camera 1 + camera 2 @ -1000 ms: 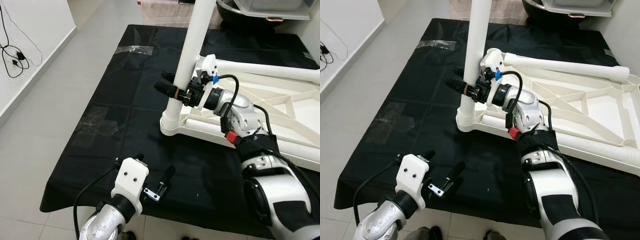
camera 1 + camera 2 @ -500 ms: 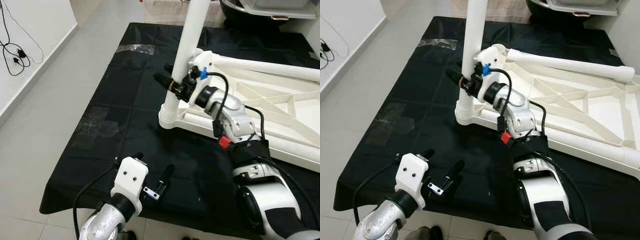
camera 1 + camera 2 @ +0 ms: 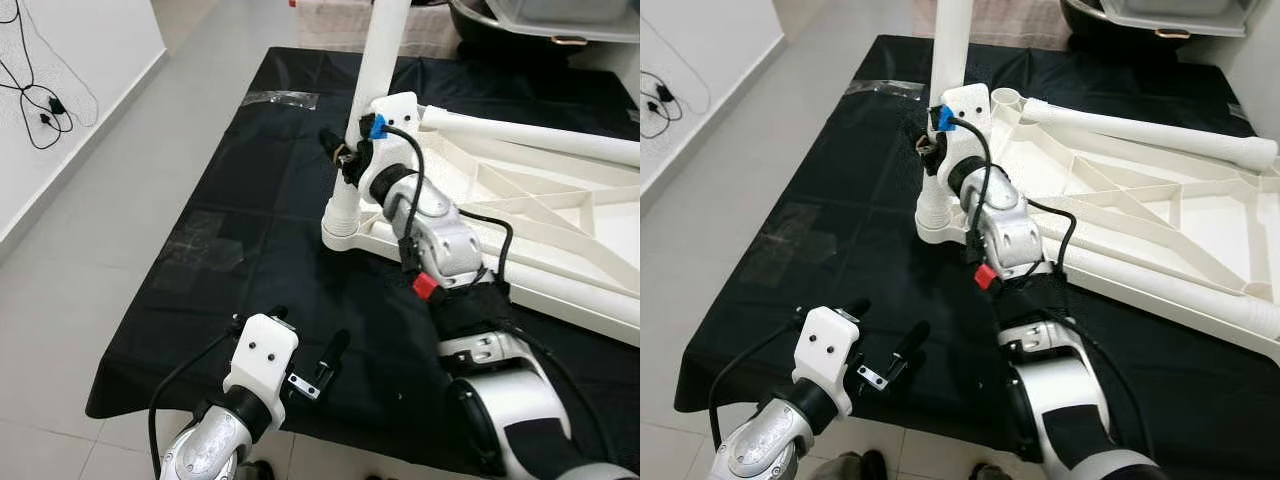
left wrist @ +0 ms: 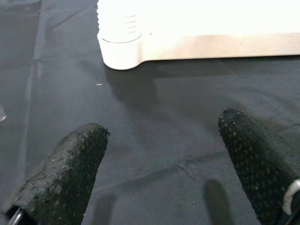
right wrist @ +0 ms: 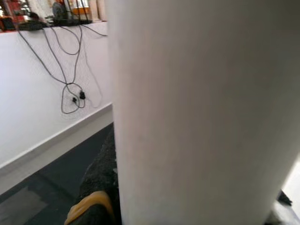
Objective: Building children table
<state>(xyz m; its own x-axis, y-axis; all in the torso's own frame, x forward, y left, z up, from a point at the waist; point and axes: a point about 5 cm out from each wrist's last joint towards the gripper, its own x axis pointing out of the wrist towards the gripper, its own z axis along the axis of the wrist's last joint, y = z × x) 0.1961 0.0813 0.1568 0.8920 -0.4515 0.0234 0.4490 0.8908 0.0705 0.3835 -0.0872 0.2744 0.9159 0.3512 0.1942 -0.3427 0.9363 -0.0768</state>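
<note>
The children table (image 3: 560,215) is white plastic and lies upside down on a black cloth (image 3: 250,250) that covers a work table. Its underside shows ribs that cross in diagonal lines. One white leg (image 3: 372,90) stands upright in the corner socket (image 3: 345,228) nearest to me, and this socket has a ringed collar at its base. A second leg (image 3: 1140,128) lies flat along the far edge of the table frame.

My right gripper (image 3: 340,155) is at the upright leg, a little above the socket, and its black fingers pinch the leg from both sides. In the right wrist view the leg (image 5: 206,112) stands very close, with one dark finger beside it. My left gripper (image 3: 305,345) hovers low over the near part of the cloth, well apart from the table, and its two fingers (image 4: 61,173) are spread with nothing between them.

Compared with one second ago, my right wrist has turned around the leg: the fingers then pointed out to my left past the leg, and now only a short part of them shows there. The left gripper has kept its place and its spread.

I count one children table, three legs, one of them standing, and one cloth. On the white wall to my left hangs a bundle of black cables (image 3: 40,100).
</note>
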